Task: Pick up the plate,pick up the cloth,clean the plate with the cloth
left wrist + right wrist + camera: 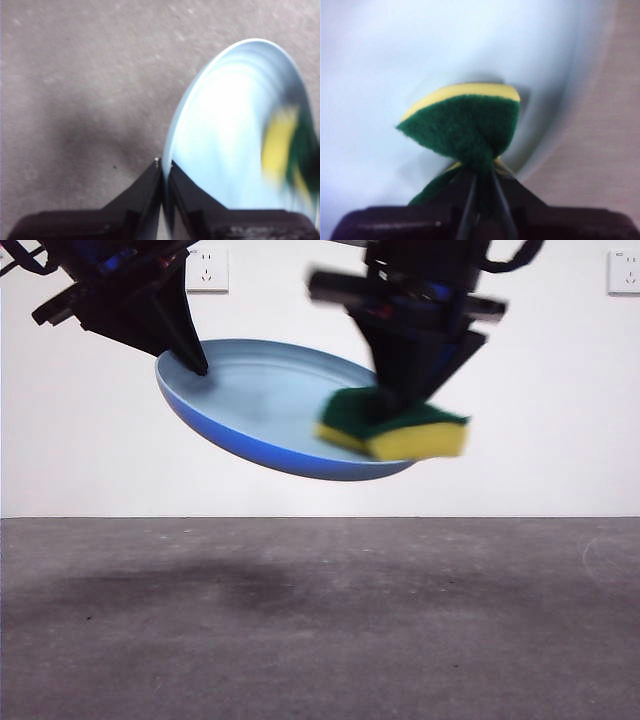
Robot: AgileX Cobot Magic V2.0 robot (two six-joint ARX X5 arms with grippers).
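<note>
Nearest the front camera, bare grey table (320, 640) with a soft shadow; nothing rests on it. Above it both task things are airborne. The cloth (395, 427), really a yellow sponge with green scour layer, sits pinched in the right gripper (482, 172), jaws squeezed nearly together so the green face folds around them. Sponge's long axis runs roughly level across the front view, yellow foam down toward the plate (270, 405), at its lower near rim; contact looks likely but blur hides it. Plate is tilted, open face up, its high edge clamped by the left gripper (163, 167), jaws closed tight on the rim; it slopes down from there toward the sponge. Judgement: wiping step underway; next stroke would run up the slope toward the left gripper. White wall (320, 490) behind.
</note>
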